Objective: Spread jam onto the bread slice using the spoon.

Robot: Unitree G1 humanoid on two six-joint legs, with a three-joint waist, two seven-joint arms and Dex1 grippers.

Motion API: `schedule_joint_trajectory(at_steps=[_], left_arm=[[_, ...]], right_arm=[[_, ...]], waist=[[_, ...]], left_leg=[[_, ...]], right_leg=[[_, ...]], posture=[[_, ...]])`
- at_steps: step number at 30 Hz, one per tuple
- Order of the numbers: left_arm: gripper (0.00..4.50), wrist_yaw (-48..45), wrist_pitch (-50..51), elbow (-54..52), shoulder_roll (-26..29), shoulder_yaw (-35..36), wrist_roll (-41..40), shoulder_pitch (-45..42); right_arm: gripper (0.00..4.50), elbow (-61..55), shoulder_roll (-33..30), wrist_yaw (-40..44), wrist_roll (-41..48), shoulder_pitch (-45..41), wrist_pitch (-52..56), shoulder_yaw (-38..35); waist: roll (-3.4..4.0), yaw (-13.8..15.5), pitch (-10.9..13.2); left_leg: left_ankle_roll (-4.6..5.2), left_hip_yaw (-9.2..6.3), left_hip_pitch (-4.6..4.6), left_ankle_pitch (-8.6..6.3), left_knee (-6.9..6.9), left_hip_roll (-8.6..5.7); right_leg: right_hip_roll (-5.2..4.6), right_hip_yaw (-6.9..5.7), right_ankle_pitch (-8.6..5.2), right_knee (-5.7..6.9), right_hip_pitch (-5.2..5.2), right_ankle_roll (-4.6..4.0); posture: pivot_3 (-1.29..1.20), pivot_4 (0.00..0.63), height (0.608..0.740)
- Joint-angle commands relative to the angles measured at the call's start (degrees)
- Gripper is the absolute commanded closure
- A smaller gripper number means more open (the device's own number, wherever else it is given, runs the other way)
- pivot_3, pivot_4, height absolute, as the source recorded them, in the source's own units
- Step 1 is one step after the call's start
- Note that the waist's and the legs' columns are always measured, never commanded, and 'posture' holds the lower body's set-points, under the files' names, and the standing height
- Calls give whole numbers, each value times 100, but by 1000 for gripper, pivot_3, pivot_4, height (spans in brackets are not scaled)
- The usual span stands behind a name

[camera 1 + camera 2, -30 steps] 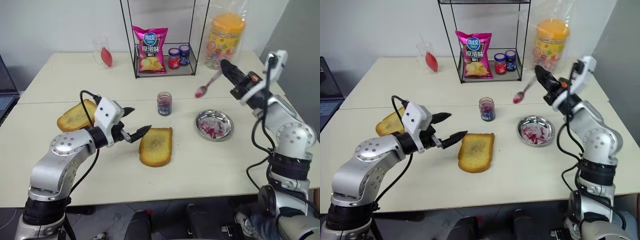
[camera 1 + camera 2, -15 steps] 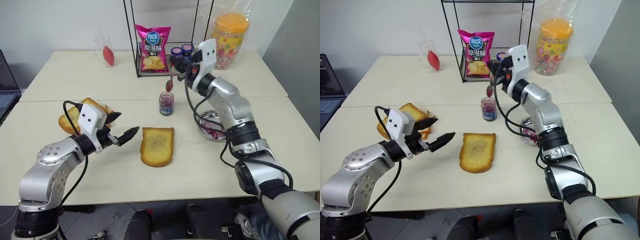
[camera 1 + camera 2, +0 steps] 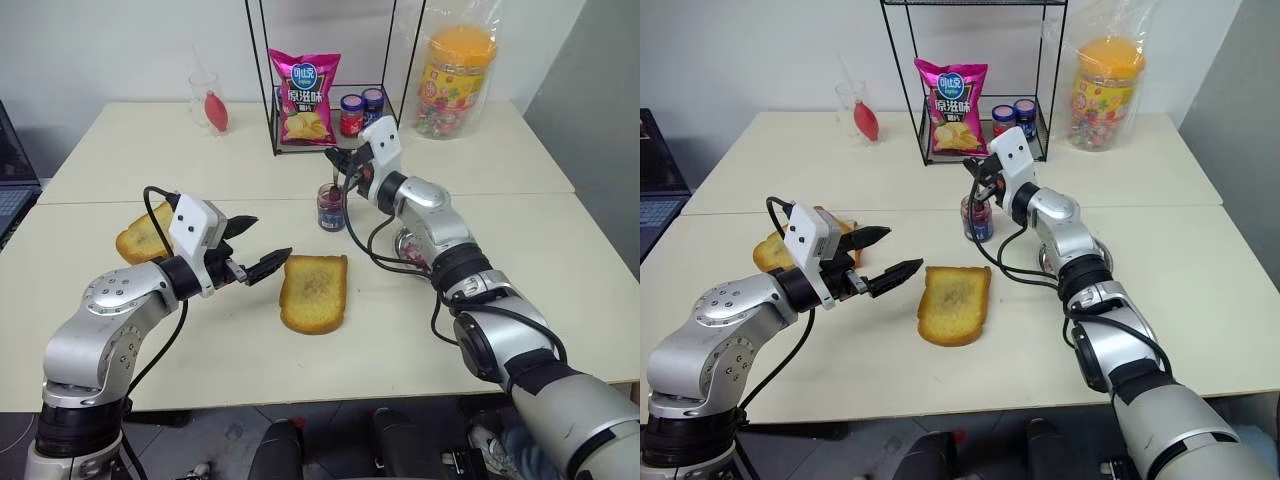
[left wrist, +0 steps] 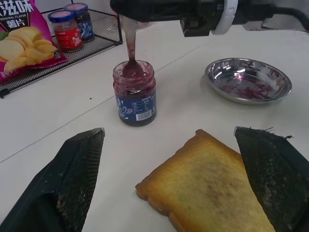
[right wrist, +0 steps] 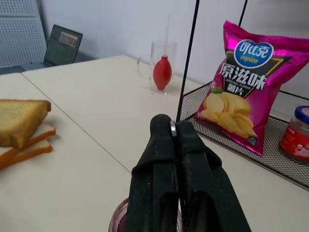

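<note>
The bread slice (image 3: 315, 292) lies flat at the table's middle front. Just behind it stands a small clear jar of dark jam (image 4: 135, 99). My right gripper (image 3: 338, 160) hovers over that jar, shut on the spoon (image 4: 129, 46). The spoon's handle hangs down and its bowl dips into the jar's mouth. My left gripper (image 3: 265, 240) stands open just left of the bread slice, with nothing between its fingers.
A round metal dish (image 4: 285, 84) smeared with jam sits right of the jar. A stack of toast (image 3: 145, 235) lies at the left. At the back, a wire rack (image 3: 275, 120) holds a chips bag and two lidded jars. A glass (image 3: 205, 100) and a candy jar (image 3: 455, 75) flank it.
My right arm swung from the table's right side over to the jam jar, carrying the spoon down into its mouth. The left gripper stayed in place, open.
</note>
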Motion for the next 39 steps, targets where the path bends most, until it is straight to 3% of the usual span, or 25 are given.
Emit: schedule_joint_trajectory(at_steps=[1, 16, 39], left_arm=[[0, -13, -178, 21, 117, 62, 78, -68], [0, 20, -627, 313, -15, -50, 403, -54], [0, 28, -1057, 697, -99, -176, 635, -218]], right_arm=[[4487, 253, 203, -12, 132, -275, 253, -282], [4487, 8, 318, -38, 641, -424, 1439, -1083], [4487, -298, 204, -142, 1028, -518, 1948, -1606]], waist=[[0, -3, 0], [1, -19, 0], [1, -73, 1]], left_leg=[[0, 0, 0, 0, 0, 0], [0, -2, 0, 0, 0, 0], [0, -2, -1, 0, -3, 0]], right_leg=[[0, 0, 0, 0, 0, 0], [0, -1, 1, 2, 0, -1], [0, -2, 0, 0, 0, 0]], posture=[[0, 150, 740], [0, 150, 740], [0, 150, 740]])
